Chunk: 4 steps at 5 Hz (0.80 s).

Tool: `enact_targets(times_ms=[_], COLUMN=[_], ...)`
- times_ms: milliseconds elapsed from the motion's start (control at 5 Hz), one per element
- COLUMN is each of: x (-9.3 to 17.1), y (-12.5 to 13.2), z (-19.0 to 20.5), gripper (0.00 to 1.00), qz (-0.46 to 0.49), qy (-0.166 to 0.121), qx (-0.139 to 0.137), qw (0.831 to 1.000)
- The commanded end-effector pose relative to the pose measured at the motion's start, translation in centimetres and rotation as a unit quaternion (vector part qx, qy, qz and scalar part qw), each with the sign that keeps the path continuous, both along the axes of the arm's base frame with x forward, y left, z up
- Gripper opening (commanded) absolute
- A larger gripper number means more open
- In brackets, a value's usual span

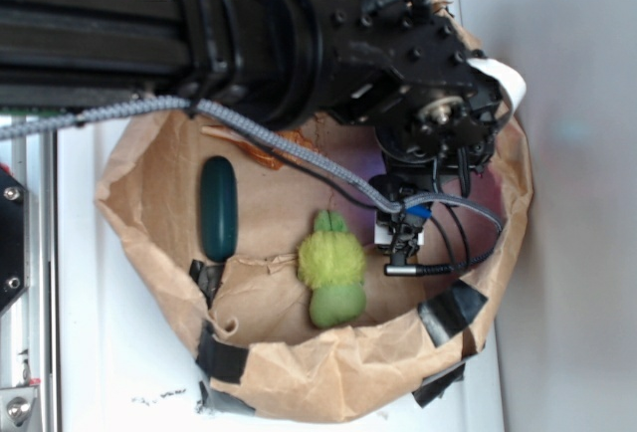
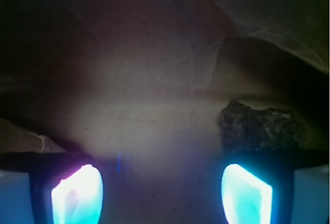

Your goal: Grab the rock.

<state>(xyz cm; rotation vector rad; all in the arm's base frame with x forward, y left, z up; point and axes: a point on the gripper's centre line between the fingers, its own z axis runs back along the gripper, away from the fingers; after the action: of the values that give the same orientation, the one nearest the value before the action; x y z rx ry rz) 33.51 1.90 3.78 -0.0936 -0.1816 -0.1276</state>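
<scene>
rock (image 2: 260, 128) ahead-right of claw (image 2: 161, 193) | plush toy (image 1: 331, 271) right of oblong (image 1: 219, 208), both in paper bowl (image 1: 328, 377)

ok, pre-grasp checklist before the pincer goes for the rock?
1. Rock in sight: ok, wrist view shows it on the brown paper.
2. Pincer open: ok, both glowing fingers stand apart with nothing between them.
3. Rock centred between fingers: not ok, it sits past the right-hand finger in the wrist view, off to that side.
4. Contact with rock: not yet, paper shows between them.
5. Clear of green plush toy: ok, not in the wrist view.
6. Height above paper: cannot tell.
</scene>
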Motion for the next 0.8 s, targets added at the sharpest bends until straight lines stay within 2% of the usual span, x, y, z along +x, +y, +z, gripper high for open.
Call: enact_targets(times_ms=[0,200,400,600], x=[-4.0,-4.8,-4.4,-2.8], y=[-1.6,-1.2,0.2,1.8], z=[7.2,8.6,8.3,6.7], gripper=[1.0,1.0,1.0,1.0], qz=[-0.036,-0.022,0.003,0.031], qy=[-0.057,-0.059,-0.058,-0.049], qx=[-0.068,-0.066,-0.042,-0.018], qw=[0.995,0.996,0.997,0.998])
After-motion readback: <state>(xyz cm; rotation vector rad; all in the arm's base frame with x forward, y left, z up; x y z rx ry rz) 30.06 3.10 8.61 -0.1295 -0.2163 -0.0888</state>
